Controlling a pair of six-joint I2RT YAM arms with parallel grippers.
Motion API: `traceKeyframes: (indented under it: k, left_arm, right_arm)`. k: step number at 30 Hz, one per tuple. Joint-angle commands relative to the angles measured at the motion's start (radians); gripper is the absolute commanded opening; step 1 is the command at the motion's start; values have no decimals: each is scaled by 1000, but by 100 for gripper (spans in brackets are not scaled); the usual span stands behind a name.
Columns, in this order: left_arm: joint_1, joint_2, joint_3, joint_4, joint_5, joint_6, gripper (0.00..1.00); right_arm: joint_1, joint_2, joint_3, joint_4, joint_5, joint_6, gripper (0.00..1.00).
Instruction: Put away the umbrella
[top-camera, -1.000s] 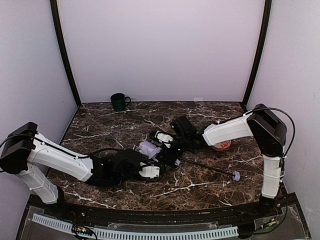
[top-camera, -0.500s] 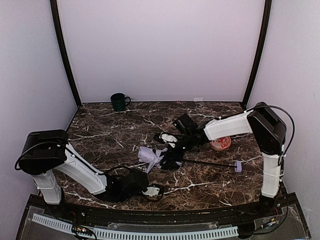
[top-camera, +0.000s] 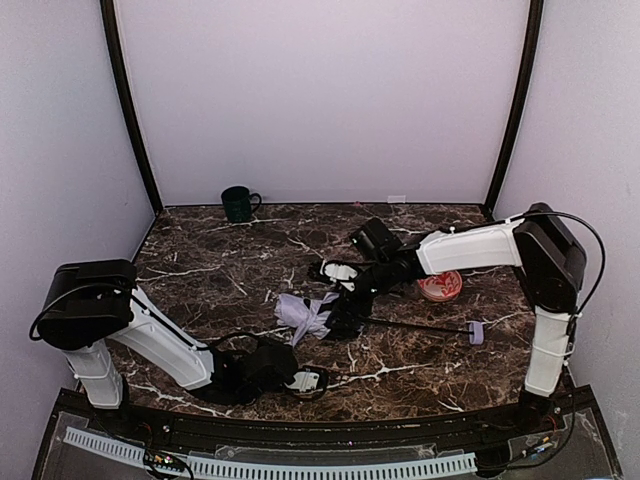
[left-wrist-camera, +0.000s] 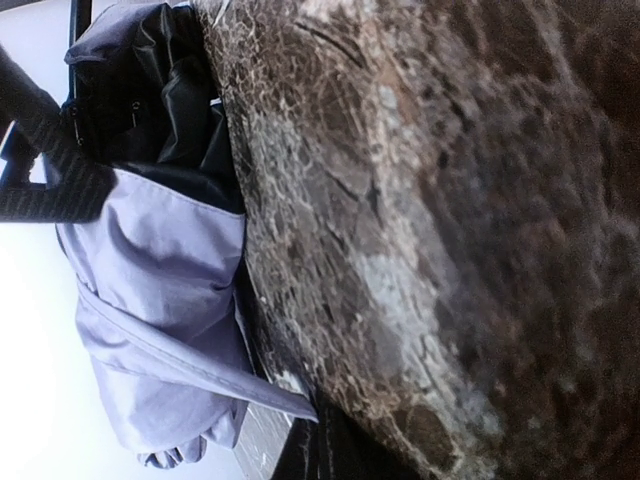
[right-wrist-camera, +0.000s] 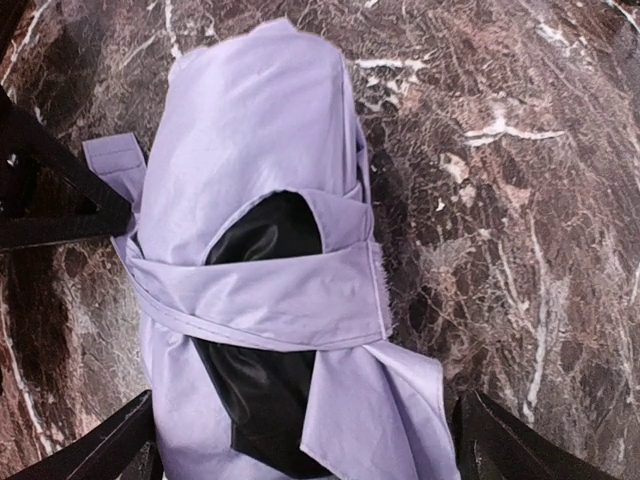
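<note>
The umbrella (top-camera: 305, 318) lay near the middle of the surface (top-camera: 200, 270). Its lavender canopy was bunched and bound by a strap (right-wrist-camera: 260, 300), and its shaft (top-camera: 420, 325) reached out to the right, ending in the handle (top-camera: 474, 332). The right jaws stood wide open astride the bundle, one finger on either side, gripping nothing. The left jaws were closed on the end of the strap, low by the near edge.

The likeliest trouble was a grip on slack fabric alone: the cloth could slide, the strap could work loose and the canopy could spill open. With the shaft not yet collapsed, any turn of the bundle would probably sweep the handle toward the bowl (top-camera: 440, 287) close behind it.

Only the right wrist view showed the strap's wrap and the black lining bulging through it; it showed no shaft or handle. The top view gave the shaft, handle and bowl, but the bundle there was too small to read. The left wrist view, from surface level, showed the strap drawn out from the bundle to the left fingertips.
</note>
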Motion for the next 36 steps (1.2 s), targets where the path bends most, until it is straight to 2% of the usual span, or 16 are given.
traceKeyframes:
  k: [1, 4, 6, 8, 10, 12, 19, 24, 28, 30, 36]
  left_arm:
    - [-4, 12, -15, -119, 16, -27, 0]
    - [-3, 10, -13, -125, 12, -36, 0]
    - [-3, 10, -10, -132, 13, -50, 0]
    - [-4, 4, -8, -136, 13, -62, 0]
    - [-3, -13, -1, -147, 15, -78, 0]
    - [-3, -38, 13, -166, 13, -91, 0]
    - [-3, -131, 91, -162, -114, -25, 0]
    - [-3, -221, 85, -63, -172, 121, 0]
    - [-2, -255, 37, 99, -206, 268, 0]
    - [-3, -262, 20, 182, -225, 311, 0]
    - [2, -250, 3, 248, -161, 291, 0]
  right_arm:
    - [33, 83, 10, -2, 77, -42, 100]
    - [56, 100, -18, 19, 89, -43, 98]
    - [74, 99, -36, 32, 111, -44, 92]
    - [74, 97, -45, 39, 129, -25, 76]
    - [71, 83, -66, 70, 148, -2, 49]
    - [67, 72, -83, 98, 152, 22, 31]
    - [41, 35, -49, 117, 146, 198, 2]
    - [-59, -44, -59, 216, 83, 464, 0]
    - [-137, -115, -69, 334, 44, 632, 0]
    - [-157, -142, -55, 353, 32, 671, 0]
    - [-168, -200, 5, 336, -33, 679, 0]
